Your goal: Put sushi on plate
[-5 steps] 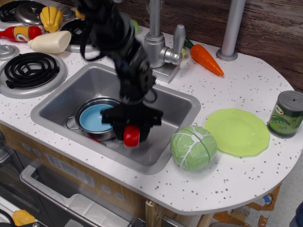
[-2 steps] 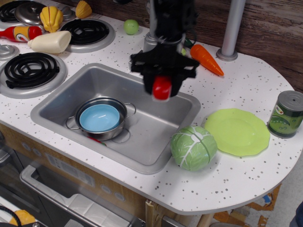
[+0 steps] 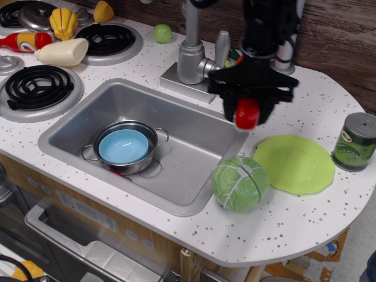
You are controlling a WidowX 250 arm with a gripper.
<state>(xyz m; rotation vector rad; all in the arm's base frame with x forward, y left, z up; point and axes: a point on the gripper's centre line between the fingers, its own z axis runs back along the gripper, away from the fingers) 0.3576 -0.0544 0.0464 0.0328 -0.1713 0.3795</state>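
Observation:
My black gripper (image 3: 248, 110) is shut on the sushi (image 3: 247, 114), a small glossy red block, and holds it in the air above the counter at the sink's right rim. The lime-green plate (image 3: 295, 163) with a wavy rim lies flat on the counter, below and to the right of the sushi. The gripper is left of the plate's near edge and not over its middle. The arm rises behind the gripper and hides most of the carrot.
A green cabbage (image 3: 240, 183) sits just left of the plate. A green can (image 3: 354, 141) stands at its right. The sink (image 3: 194, 182) holds a pot with a light-blue bowl (image 3: 123, 146). The faucet (image 3: 191, 53) stands behind the sink.
The gripper has carried the sushi up out of the sink and to the right, from beside the pot to the sink's right rim near the plate.

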